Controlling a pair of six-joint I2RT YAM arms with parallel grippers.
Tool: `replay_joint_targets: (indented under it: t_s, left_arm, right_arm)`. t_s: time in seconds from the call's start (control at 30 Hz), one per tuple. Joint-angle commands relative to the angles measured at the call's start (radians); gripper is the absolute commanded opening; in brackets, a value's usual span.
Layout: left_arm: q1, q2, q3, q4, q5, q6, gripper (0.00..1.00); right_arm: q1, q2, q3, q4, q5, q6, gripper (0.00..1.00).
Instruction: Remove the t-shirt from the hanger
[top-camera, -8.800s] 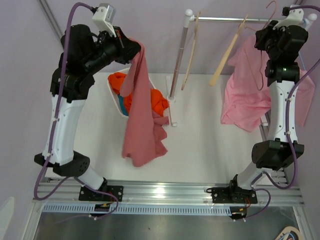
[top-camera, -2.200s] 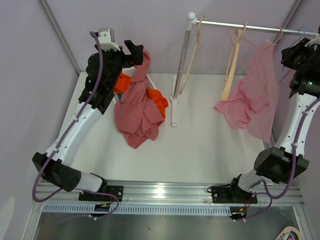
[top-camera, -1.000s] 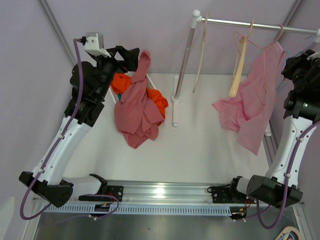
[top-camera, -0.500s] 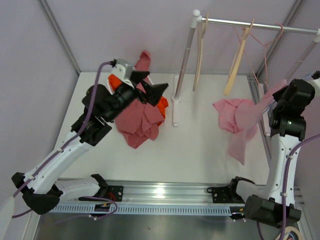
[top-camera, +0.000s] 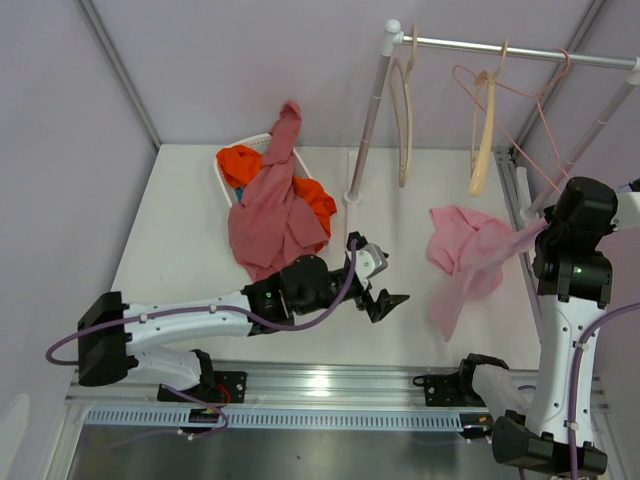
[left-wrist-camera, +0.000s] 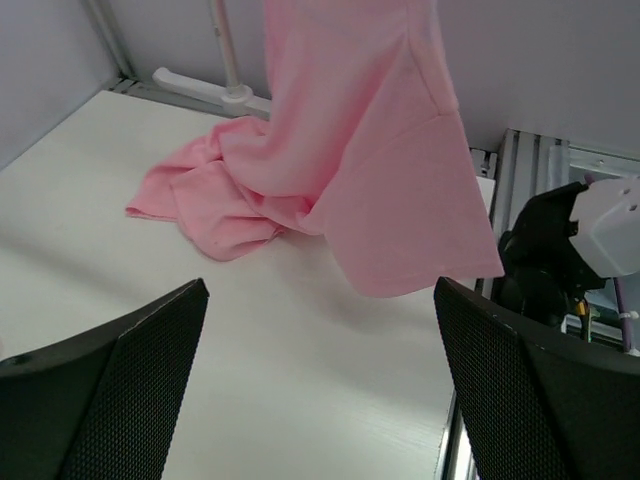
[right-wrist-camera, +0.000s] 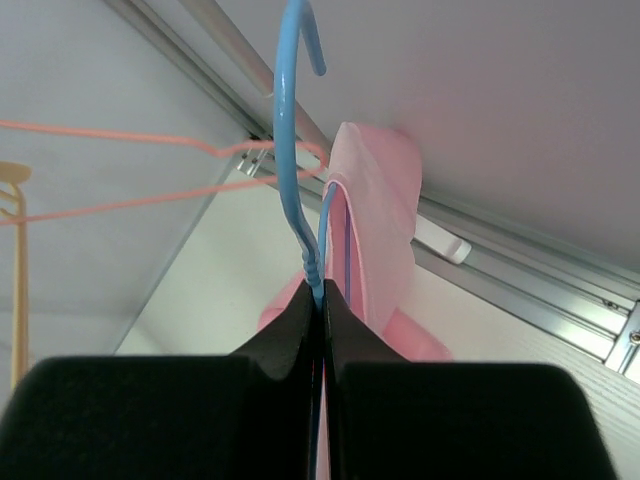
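My right pincer (right-wrist-camera: 320, 300) is pinching the hanger (right-wrist-camera: 293, 150) at its neck, pads pressed tight on the blue wire just under the hook. The t-shirt (right-wrist-camera: 375, 200) is draping over that hanger close to my fingers. From above, it is trailing down from my right wrist to the table (top-camera: 180, 230), where its lower part is lying bunched near the right edge.

My left pincer (left-wrist-camera: 320, 290) is hovering well above the table with its fingers (left-wrist-camera: 110, 390) spread wide and gripping nothing. It is pointing toward the hanging cloth, which is well apart from it.

The table is showing white and bare between my two arms. Behind it, lilac walls (top-camera: 250, 60) are closing in the back and sides. A rack (top-camera: 368, 120) is standing at the far middle, its bar (top-camera: 520, 50) carrying two wooden hangers (top-camera: 403, 120) and a pink wire one (top-camera: 510, 85). At far left, a basket (top-camera: 222, 170) is holding orange clothes (top-camera: 240, 162), and a red shirt (top-camera: 275, 215) is spilling over it onto the table.
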Motion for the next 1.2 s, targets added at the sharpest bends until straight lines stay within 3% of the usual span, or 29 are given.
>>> replay_joint_targets:
  t_s: [0.0,0.13,0.6,0.83,0.87,1.0,1.17]
  left_arm:
    - [-0.050,0.051,-0.002,0.231,0.049,0.044,1.00]
    - [-0.073,0.102,0.013,0.310,0.097,0.035,0.99]
    - [-0.096,0.365,0.225,0.301,0.218,-0.004,0.99]
    - [-0.095,0.531,0.414,0.255,0.218,-0.007,1.00]
    - [-0.091,0.548,0.431,0.238,0.212,-0.004,0.84]
    - [-0.076,0.596,0.538,0.103,0.160,-0.005,0.01]
    - [-0.090,0.479,0.365,0.227,0.152,0.009,0.01]
  right_arm:
    - [0.009,-0.013,0.057,-0.021,0.019,0.056,0.00]
    - [0.011,-0.010,0.080,-0.027,0.014,0.044,0.00]
    - [0.014,-0.007,0.105,-0.016,-0.021,0.048,0.00]
    - [0.015,-0.013,0.120,-0.024,-0.041,0.041,0.00]
    - [0.015,-0.017,0.122,-0.024,-0.050,0.042,0.00]
    - [0.015,-0.024,0.123,-0.025,-0.047,0.032,0.00]
    - [0.015,-0.010,0.113,-0.013,-0.019,0.012,0.00]
